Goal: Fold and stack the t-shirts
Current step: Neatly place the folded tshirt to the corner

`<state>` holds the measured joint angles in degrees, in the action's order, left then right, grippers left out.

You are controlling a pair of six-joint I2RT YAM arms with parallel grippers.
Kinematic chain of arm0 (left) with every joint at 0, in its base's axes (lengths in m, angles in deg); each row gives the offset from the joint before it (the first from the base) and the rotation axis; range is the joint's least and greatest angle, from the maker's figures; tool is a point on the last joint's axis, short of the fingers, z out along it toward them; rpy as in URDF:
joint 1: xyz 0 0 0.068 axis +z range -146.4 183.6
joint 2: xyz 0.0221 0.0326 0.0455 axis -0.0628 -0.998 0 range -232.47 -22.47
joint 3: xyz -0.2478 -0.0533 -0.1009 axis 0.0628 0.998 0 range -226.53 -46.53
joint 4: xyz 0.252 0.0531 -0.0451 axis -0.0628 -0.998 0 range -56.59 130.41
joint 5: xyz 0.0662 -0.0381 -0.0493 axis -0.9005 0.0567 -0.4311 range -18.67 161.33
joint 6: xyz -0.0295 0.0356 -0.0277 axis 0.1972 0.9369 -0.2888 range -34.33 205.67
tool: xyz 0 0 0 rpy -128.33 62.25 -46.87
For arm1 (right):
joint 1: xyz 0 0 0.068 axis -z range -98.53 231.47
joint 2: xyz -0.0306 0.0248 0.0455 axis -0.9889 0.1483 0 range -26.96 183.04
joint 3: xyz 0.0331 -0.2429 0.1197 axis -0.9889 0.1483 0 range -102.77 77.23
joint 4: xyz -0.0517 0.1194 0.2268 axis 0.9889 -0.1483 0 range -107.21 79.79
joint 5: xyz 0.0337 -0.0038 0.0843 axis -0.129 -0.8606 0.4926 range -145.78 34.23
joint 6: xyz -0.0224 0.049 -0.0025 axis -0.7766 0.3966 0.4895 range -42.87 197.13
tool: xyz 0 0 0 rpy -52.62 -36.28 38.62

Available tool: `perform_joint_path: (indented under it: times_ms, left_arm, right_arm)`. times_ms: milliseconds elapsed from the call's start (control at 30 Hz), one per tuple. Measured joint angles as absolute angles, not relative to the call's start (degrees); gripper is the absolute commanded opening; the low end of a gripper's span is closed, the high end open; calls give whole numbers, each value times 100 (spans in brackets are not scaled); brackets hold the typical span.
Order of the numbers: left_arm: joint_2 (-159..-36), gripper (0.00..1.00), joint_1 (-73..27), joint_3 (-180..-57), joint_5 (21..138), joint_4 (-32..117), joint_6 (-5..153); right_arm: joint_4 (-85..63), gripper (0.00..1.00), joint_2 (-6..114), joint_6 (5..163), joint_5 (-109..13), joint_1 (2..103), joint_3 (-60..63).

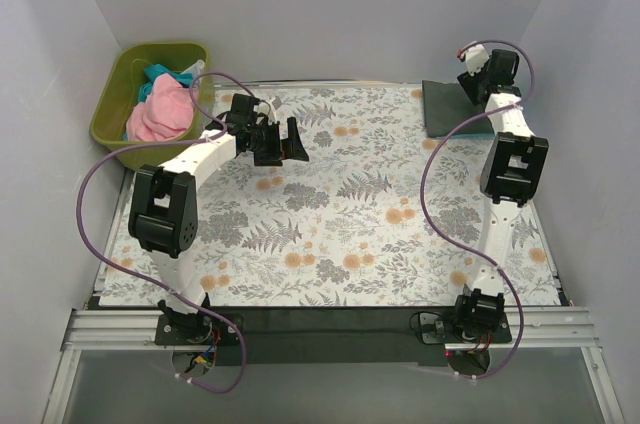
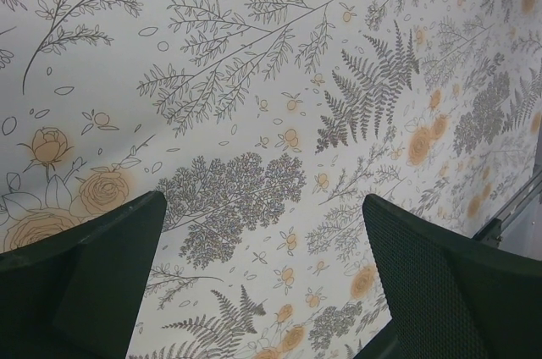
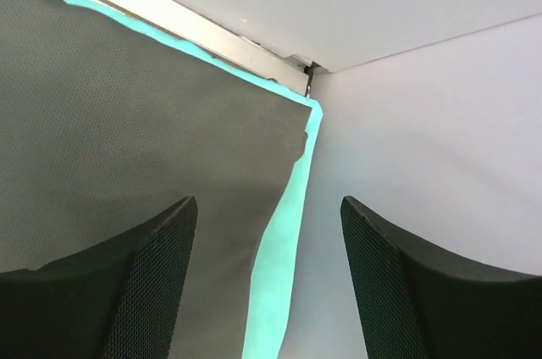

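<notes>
A folded dark charcoal grey t-shirt (image 1: 448, 109) lies at the far right corner of the table. In the right wrist view the grey t-shirt (image 3: 127, 122) rests on a teal-green t-shirt (image 3: 284, 240), of which only a thin edge shows. My right gripper (image 1: 470, 72) (image 3: 268, 207) hovers over that edge, open, with nothing between its fingers. Pink (image 1: 160, 116) and teal (image 1: 160, 77) t-shirts lie bunched in the bin. My left gripper (image 1: 288, 142) (image 2: 262, 202) hangs open above the bare floral cloth, right of the bin, holding nothing.
The olive-green bin (image 1: 115, 94) stands at the far left corner. The floral table cloth (image 1: 350, 224) covers the table. White walls close in on the left, back and right; the right wall (image 3: 440, 105) is close beside the stack.
</notes>
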<state>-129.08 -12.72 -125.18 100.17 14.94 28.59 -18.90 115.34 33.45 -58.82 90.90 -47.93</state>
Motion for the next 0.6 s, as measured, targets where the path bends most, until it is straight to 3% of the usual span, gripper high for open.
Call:
perform_joint_path:
  times_ms: [467, 600]
  left_arm:
    - [-12834, 98, -1272, -12678, 9866, 1518, 2979]
    - [-12829, 98, -1269, -12715, 9871, 1559, 2971]
  right_arm:
    - [-1890, 54, 10524, 4897, -4737, 9095, -4284]
    - [-2185, 59, 10575, 5412, -4252, 9095, -4251]
